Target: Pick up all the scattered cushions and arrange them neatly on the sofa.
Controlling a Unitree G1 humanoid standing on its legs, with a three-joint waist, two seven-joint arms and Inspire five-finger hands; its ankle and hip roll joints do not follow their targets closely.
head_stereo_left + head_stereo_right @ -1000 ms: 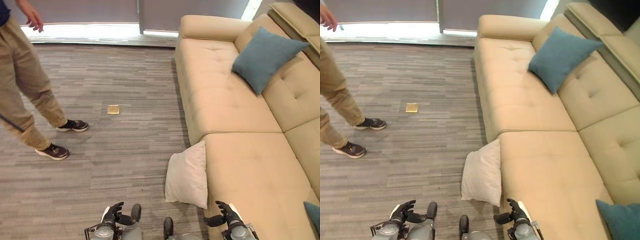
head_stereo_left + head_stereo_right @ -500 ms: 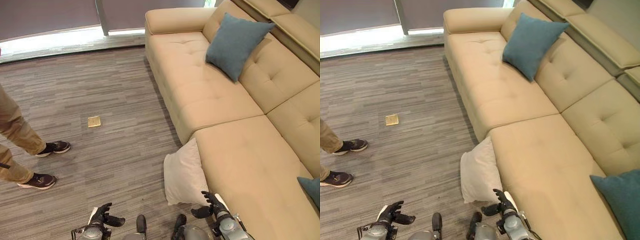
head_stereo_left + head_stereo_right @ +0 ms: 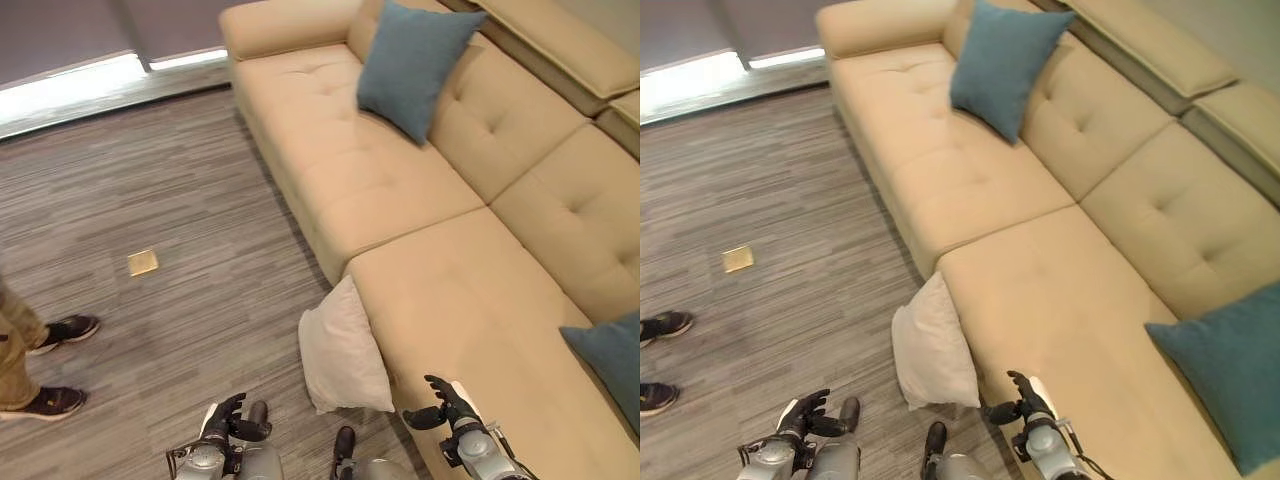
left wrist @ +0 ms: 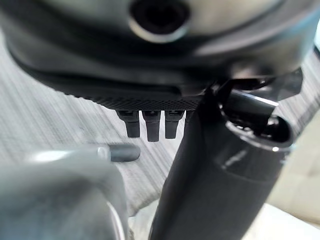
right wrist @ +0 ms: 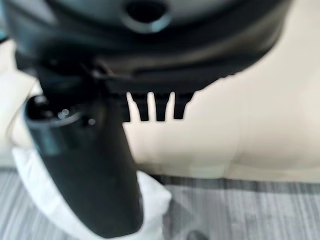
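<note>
A white cushion [image 3: 343,350] stands on the floor, leaning against the front of the beige sofa [image 3: 470,300]. One blue cushion [image 3: 415,62] rests upright against the sofa's backrest at the far end. A second blue cushion [image 3: 1230,365] lies on the seat at the near right. My left hand [image 3: 228,418] hangs low over the floor, left of the white cushion, fingers [image 4: 149,124] straight and holding nothing. My right hand [image 3: 446,404] is low by the sofa's front edge, just right of the white cushion [image 5: 150,202], also open and apart from it.
Grey striped carpet covers the floor to the left of the sofa. A small brass floor plate [image 3: 142,262] sits in it. A person's shoes [image 3: 62,330] and a tan trouser leg [image 3: 12,350] stand at the left edge. A window sill [image 3: 90,85] runs along the far wall.
The whole picture has swung, so the camera moved: the sofa now lies more central and the near blue cushion shows more fully. Both hands stay low and open.
</note>
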